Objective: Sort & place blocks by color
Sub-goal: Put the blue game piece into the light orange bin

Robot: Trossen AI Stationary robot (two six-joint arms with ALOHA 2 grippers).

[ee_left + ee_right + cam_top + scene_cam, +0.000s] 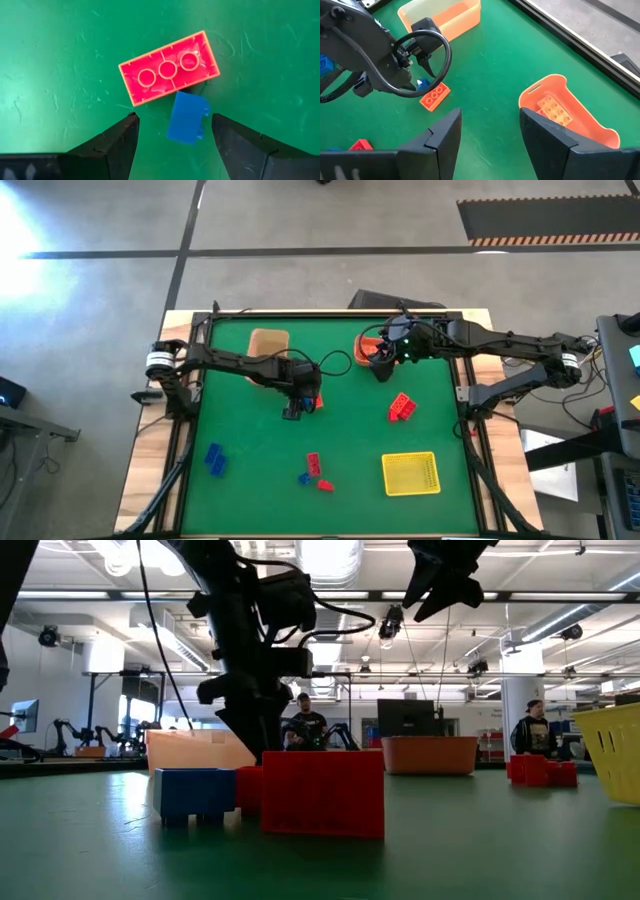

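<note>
My left gripper (296,410) (173,116) is open and points down at the table's middle. A small blue block (187,119) lies between its fingers, which stand on either side without touching it. An orange block (169,67), hollow side up, lies flat against the blue one. My right gripper (383,370) (490,135) is open and empty, above the table beside the orange bin (570,112), which holds an orange block (553,109). Red blocks (402,407) lie right of centre, blue blocks (215,458) near left, and a red and blue group (314,471) near the middle.
The tan bin (268,343) stands at the far edge behind my left arm. The yellow bin (410,474) stands near right. A black frame borders the green mat (250,480). In the low view a red block (322,792) and a blue block (195,790) hide my left fingertips. People stand in the room beyond the table.
</note>
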